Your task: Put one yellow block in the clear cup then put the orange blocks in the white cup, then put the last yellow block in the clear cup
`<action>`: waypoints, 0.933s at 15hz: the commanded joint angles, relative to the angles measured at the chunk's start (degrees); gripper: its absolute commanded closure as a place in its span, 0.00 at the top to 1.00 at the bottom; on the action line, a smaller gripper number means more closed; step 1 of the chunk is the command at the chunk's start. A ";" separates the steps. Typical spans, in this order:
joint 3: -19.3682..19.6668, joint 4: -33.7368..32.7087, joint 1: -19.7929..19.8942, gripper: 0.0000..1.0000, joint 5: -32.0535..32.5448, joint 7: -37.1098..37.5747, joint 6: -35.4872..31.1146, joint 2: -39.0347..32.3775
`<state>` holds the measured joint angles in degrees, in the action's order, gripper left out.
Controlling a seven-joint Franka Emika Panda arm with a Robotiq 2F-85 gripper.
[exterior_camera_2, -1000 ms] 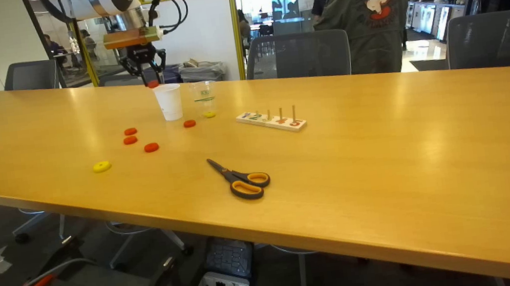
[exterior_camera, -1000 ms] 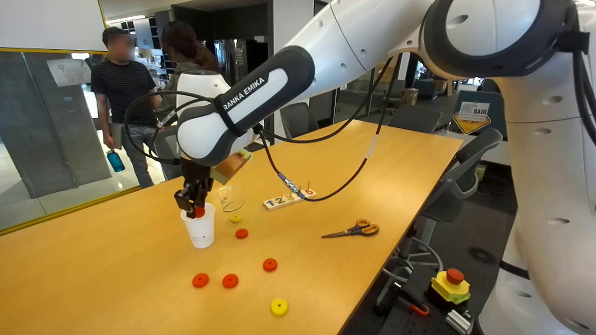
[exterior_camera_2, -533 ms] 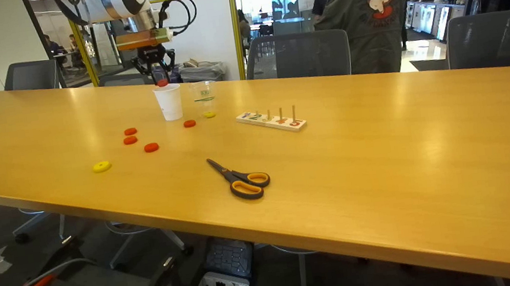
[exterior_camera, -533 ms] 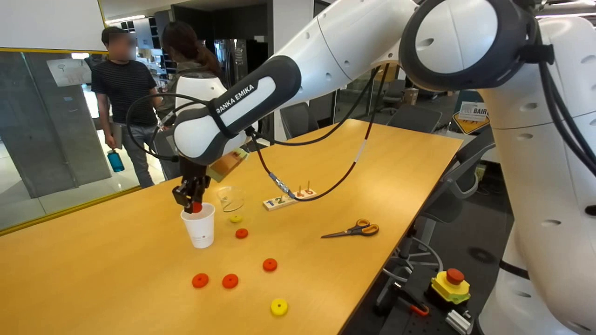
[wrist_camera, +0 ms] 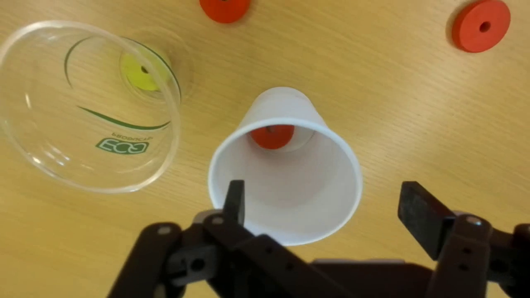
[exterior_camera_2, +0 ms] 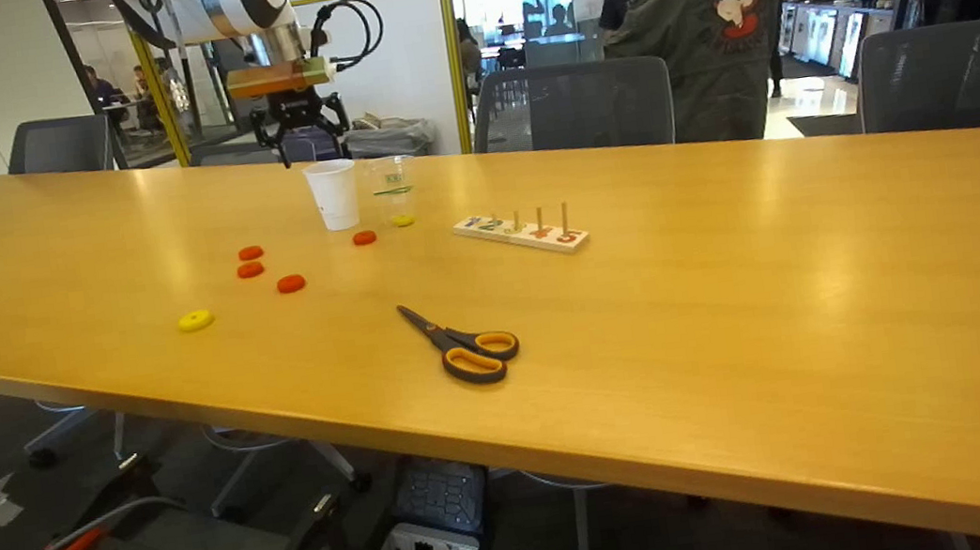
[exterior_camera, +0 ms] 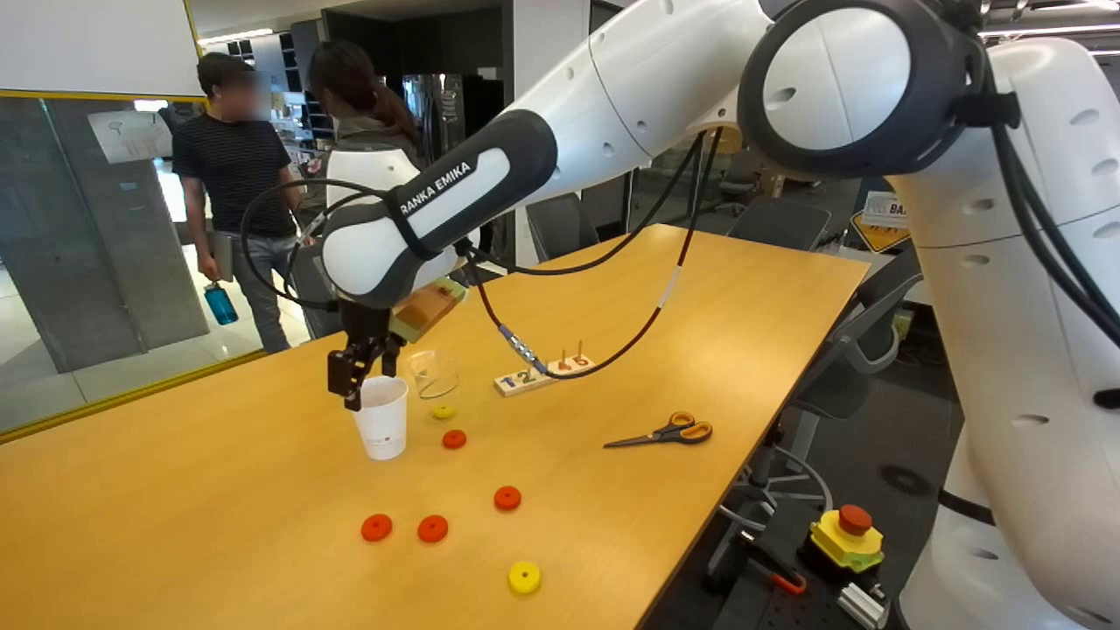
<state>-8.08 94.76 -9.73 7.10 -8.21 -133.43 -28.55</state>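
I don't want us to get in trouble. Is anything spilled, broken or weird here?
Nothing stands out. The white cup and the clear cup stand upright, with an orange block inside the white one and a yellow block inside the clear one. The scissors lie flat, and I see no spill or crack.

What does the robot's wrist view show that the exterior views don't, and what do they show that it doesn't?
Only the wrist view shows the orange block at the bottom of the white cup.

Only the exterior views show the scissors, the numbered peg board and the loose yellow block on the table.

All share the open gripper at the white cup, the clear cup with another yellow block seen at its bottom, and some loose orange blocks.
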 commanded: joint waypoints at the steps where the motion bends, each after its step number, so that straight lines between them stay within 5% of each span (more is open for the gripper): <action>1: 0.04 1.86 -0.61 1.00 0.69 -0.41 3.72 4.05; 9: -4.47 18.02 0.83 1.00 -4.33 -7.81 1.86 15.63; 14: -5.40 22.96 -0.96 1.00 -4.98 -6.74 0.46 14.04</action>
<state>-13.11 114.53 -10.03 2.89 -14.90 -130.07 -14.68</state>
